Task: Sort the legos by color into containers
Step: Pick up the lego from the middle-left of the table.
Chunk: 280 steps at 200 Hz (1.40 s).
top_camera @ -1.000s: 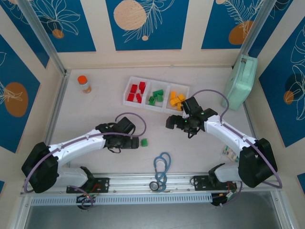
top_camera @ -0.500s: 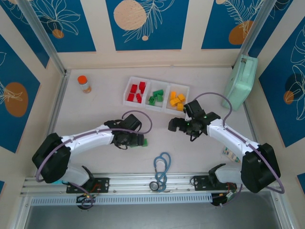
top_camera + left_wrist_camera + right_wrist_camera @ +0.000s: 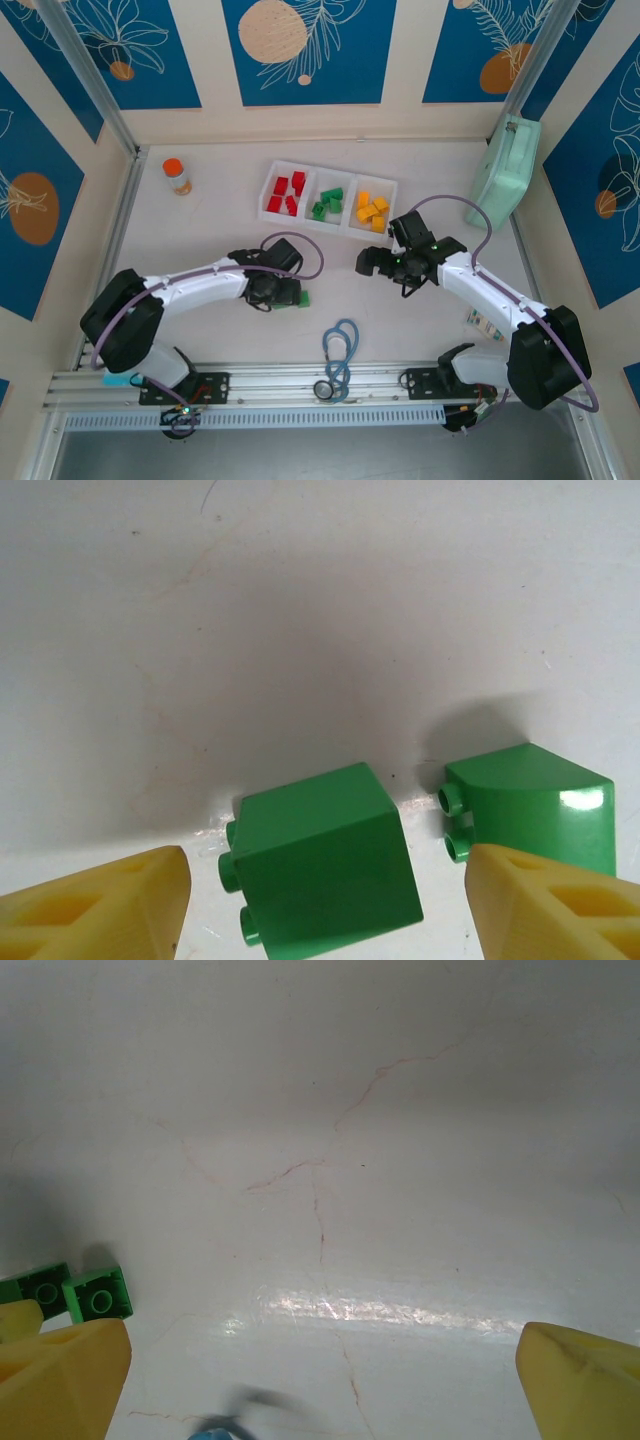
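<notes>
Got left gripper (image 3: 325,885) spread wide, a green lego (image 3: 320,865) between the fingers, second green lego (image 3: 535,810) at its 2 o'clock. Also got right gripper (image 3: 320,1360) gaping over bare table (image 3: 350,1160), at 5 o'clock of the tray (image 3: 306,203).

From above, the left pincer (image 3: 288,296) covers most of the green legos (image 3: 303,297). In the right wrist view, the blue shape (image 3: 222,1424) at 7 o'clock is blurred.

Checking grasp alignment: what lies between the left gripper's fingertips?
Left wrist view: one green lego lies between the fingers of the left gripper; a second green lego sits beside one finger.
</notes>
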Available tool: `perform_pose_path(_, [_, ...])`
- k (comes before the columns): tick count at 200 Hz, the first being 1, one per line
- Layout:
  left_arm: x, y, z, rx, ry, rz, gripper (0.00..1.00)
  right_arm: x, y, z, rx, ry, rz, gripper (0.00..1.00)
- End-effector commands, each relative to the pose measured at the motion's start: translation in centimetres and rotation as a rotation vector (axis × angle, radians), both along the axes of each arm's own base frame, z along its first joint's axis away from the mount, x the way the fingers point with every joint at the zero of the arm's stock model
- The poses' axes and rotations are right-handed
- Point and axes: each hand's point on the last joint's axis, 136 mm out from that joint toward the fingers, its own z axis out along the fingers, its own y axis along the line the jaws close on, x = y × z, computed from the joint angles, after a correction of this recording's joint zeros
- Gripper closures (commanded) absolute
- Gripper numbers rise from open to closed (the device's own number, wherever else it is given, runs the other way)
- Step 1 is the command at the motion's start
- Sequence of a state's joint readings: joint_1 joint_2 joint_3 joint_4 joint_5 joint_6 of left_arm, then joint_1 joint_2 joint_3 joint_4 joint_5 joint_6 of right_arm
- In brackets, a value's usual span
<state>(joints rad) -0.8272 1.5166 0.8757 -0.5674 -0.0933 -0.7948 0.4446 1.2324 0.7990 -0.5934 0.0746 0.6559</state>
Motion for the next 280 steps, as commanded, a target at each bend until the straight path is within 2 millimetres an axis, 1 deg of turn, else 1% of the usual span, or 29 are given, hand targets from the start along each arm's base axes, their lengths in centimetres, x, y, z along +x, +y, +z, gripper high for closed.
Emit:
perform_pose_path(1, [-0.6,-0.2,-1.0,0.002,0.026,-0.02,0.28,-0.2,0.3,0.1,0.021,0.008,0.006,0.01])
perform_pose_path(52, [-0.7,0.0,-2.6,0.04,0.053,-0.028,0.32,-0.5,-0.2,0.3,0.003,0.002,0.005,0.01])
perform_pose_path(81, [-0.7,-0.2,-3.2,0.043,0.065,-0.031,0.36,-0.5,-0.4,0.5,-0.005,-0.003,0.002,0.01])
perform_pose_path(103, [-0.6,-0.3,-3.2,0.043,0.066,-0.038,0.41,-0.3,-0.4,0.5,-0.006,-0.004,0.002,0.01])
perform_pose_path(120, [-0.5,-0.5,-3.1,0.042,0.063,-0.042,0.51,-0.2,-0.4,0.5,-0.005,-0.006,0.001,0.01])
perform_pose_path(149, [0.0,-0.8,-2.5,0.033,0.04,-0.048,0.6,0.0,-0.3,0.6,-0.004,-0.006,0.002,0.01])
perform_pose_path(166, [0.5,-1.0,-1.8,0.025,0.012,-0.059,0.63,0.1,-0.3,0.6,-0.004,-0.009,0.003,0.01])
perform_pose_path(192, [1.6,-1.3,0.0,0.026,-0.056,-0.078,0.67,0.1,-0.4,0.7,-0.009,-0.013,0.001,0.01])
perform_pose_path(225, [4.0,-1.9,3.2,0.034,-0.167,-0.105,0.7,0.0,-0.8,1.0,-0.015,-0.023,-0.007,0.01])
perform_pose_path(250, [6.9,-3.2,5.9,0.043,-0.243,-0.124,0.7,0.0,-1.1,1.5,-0.013,-0.04,-0.016,0.01])
perform_pose_path(265, [9.3,-4.3,7.7,0.038,-0.296,-0.138,0.7,-0.1,-1.3,1.9,-0.012,-0.052,-0.02,0.01])
perform_pose_path(280, [11.9,-5.4,9.0,0.024,-0.336,-0.145,0.7,-0.2,-1.6,2.2,-0.017,-0.062,-0.028,0.01])
